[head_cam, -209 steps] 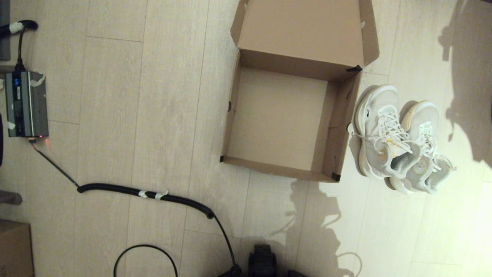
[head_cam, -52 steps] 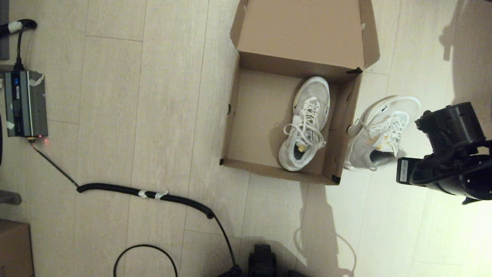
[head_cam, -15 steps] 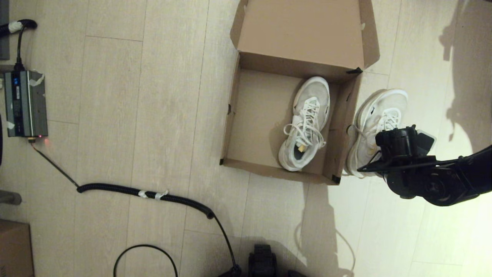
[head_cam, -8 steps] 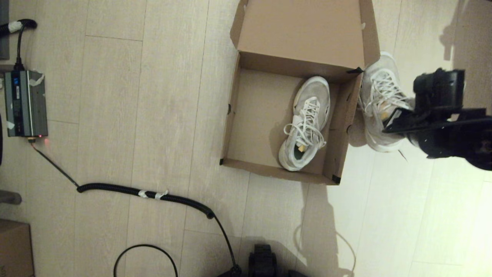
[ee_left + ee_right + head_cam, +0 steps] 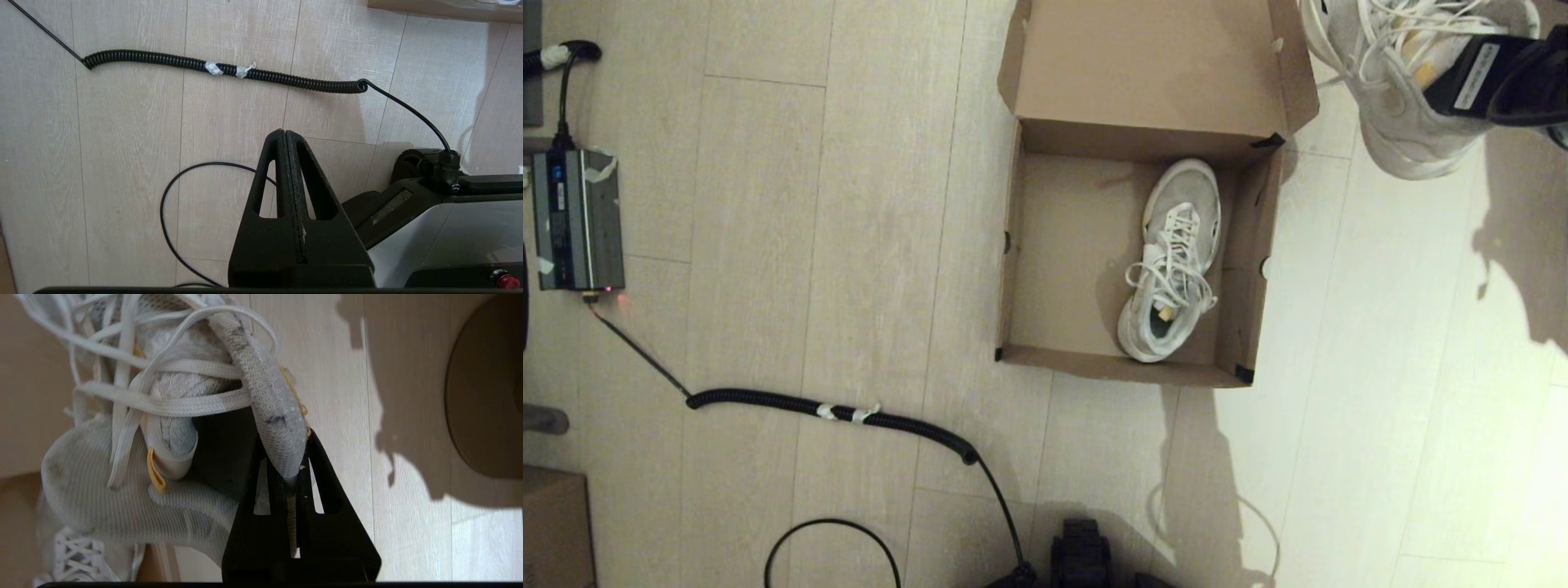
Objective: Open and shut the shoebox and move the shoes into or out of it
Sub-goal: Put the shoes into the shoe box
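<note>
Shoebox (image 5: 1129, 371) lid and lifted shoe (image 5: 1401, 122) cut off by frame edge

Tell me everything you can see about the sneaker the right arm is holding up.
The lifted sneaker is white mesh with loose white laces, a thick white sole and yellowish trim inside, its fabric smudged grey. It hangs off the floor, beyond the right side of the open shoebox, near the raised lid. The right tool is shut on its collar edge; nothing else touches it. Its toe runs out of the head view.
</note>
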Motion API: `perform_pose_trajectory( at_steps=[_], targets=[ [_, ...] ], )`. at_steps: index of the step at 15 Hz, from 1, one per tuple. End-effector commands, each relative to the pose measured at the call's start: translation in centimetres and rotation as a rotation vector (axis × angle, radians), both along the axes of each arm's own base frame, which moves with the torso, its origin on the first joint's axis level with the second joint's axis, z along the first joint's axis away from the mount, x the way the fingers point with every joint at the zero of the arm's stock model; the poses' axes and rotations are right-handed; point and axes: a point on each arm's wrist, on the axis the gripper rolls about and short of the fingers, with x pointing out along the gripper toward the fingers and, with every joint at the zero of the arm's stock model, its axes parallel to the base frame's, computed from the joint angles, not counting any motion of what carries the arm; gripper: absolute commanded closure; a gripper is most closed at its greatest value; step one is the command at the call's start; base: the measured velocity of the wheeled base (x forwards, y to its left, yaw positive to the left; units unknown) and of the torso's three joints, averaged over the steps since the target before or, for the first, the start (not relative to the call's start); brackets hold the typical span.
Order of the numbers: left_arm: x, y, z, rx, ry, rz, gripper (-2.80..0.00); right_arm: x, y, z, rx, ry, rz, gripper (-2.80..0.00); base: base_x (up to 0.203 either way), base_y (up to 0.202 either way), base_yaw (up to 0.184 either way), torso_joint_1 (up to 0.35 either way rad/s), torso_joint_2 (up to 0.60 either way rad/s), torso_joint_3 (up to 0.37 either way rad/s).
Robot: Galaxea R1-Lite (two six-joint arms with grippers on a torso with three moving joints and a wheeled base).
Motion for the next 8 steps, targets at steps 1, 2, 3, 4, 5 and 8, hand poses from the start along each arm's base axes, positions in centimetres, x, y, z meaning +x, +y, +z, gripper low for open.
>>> perform_pose_trajectory(
  at_steps=[1,2,3,4,5,8],
  targets=[
    [0.0,0.0,0.0,0.0,-0.002,0.0,0.0,-0.9,0.0,1.4,0.008,-0.048,0.007,0.0,0.0,0.0,0.0,0.0,0.0,0.0],
    [0.0,0.0,0.0,0.0,-0.002,-0.002,0.0,-1.1,0.4,1.5,0.013,-0.053,0.035,0.0,0.0,0.0,0.0,0.0,0.0,0.0],
    [0.0,0.0,0.0,0.0,-0.002,0.0,0.0,-1.3,0.8,1.5,0.013,-0.043,0.066,0.0,0.0,0.0,0.0,0.0,0.0,0.0],
    [0.0,0.0,0.0,0.0,-0.002,0.0,0.0,-1.5,1.3,1.3,0.015,-0.02,0.099,0.0,0.0,0.0,0.0,0.0,0.0,0.0],
    [0.0,0.0,0.0,0.0,-0.002,0.0,0.0,-1.6,2.0,0.9,0.044,0.004,0.147,0.0,0.0,0.0,0.0,0.0,0.0,0.0],
    [0.0,0.0,0.0,0.0,-0.002,0.0,0.0,-2.3,4.5,0.1,0.282,0.069,0.33,0.0,0.0,0.0,0.0,0.0,0.0,0.0]
  ],
)
